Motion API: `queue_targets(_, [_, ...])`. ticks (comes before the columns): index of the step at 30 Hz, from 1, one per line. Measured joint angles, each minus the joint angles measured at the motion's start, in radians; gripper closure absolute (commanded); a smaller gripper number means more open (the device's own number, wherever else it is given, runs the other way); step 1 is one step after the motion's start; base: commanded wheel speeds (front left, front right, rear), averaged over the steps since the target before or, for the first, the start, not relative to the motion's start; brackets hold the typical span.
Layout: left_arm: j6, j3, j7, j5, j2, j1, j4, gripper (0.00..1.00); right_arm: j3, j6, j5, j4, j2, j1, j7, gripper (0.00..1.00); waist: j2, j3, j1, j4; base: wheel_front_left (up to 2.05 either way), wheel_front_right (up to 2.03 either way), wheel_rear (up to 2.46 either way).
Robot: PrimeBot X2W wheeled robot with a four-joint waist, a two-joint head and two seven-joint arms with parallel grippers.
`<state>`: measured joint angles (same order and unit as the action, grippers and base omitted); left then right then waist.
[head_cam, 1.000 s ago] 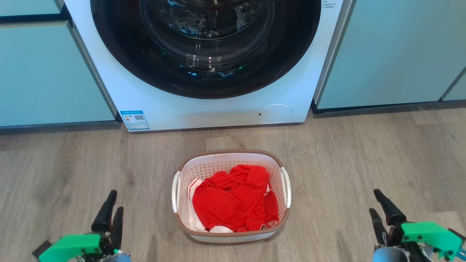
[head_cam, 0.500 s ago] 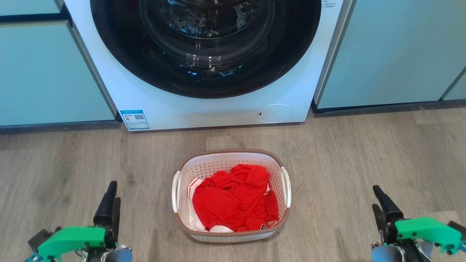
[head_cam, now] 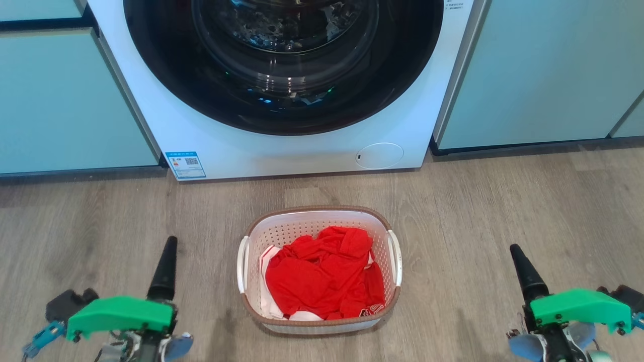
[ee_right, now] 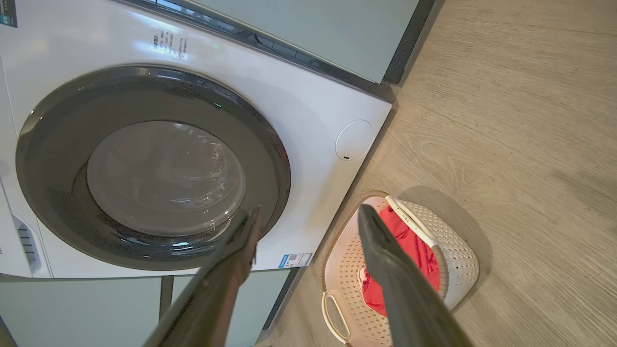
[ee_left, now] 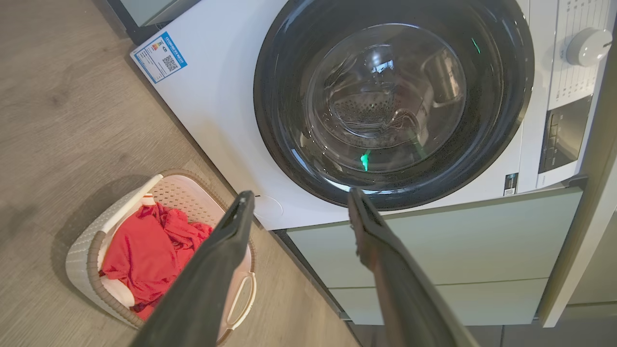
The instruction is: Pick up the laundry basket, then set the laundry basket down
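Since a second ago both arms have rolled. In the head view the left gripper point(head_cam: 165, 266) and right gripper point(head_cam: 523, 271) each showed two long dark fingers side by side. Now each shows one finger rising over its flat green plastic mount point(head_cam: 121, 314), tip higher up the view. The small white perforated plastic laundry basket with the brown woven-look rim point(head_cam: 297, 231) has not shifted. It stands upright on the grey wood-grain floor point(head_cam: 478, 226), just before the white front-loading washing machine point(head_cam: 302, 151) and between the two grippers, well apart from both.

Its mouth faces up, its white handles lie to our left and right, and one wall faces the washer. It looks wider than deep, so its long axis runs left to right.

The wrist views show each pair of fingers spread apart on nothing. A crumpled red garment point(head_cam: 317, 279) hides the basket's bottom, and the washer's top is cut off.
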<state>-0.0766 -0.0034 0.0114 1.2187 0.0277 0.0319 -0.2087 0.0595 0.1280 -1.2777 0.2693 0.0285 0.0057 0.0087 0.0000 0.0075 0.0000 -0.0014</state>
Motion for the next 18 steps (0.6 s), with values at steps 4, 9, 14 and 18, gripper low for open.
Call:
queue_targets(4, [0.019, -0.026, -0.012, -0.082, 0.000, -0.002, 0.013, 0.00, -0.013, 0.000, 0.064, -0.012, 0.000, 0.000, -0.010, 0.00, 0.0000, 0.000, 0.0000, 0.000, 0.00, 0.00, 0.00])
queue_targets(9, [0.043, -0.048, -0.024, -0.158, 0.004, -0.003, 0.024, 0.00, -0.028, 0.000, 0.126, -0.026, 0.000, 0.000, -0.021, 0.00, 0.0000, 0.000, 0.0000, 0.000, 0.00, 0.00, 0.00])
queue_targets(14, [0.076, -0.082, -0.039, -0.238, 0.021, -0.006, 0.034, 0.00, -0.038, 0.000, 0.198, -0.038, 0.000, 0.000, -0.034, 0.00, 0.0000, -0.001, 0.0000, -0.001, 0.00, 0.00, 0.00])
queue_targets(18, [0.101, -0.101, -0.049, -0.284, 0.034, -0.012, 0.049, 0.00, -0.044, 0.000, 0.249, -0.047, 0.000, 0.000, -0.048, 0.00, 0.0000, -0.001, 0.0000, 0.000, 0.00, 0.00, 0.00])
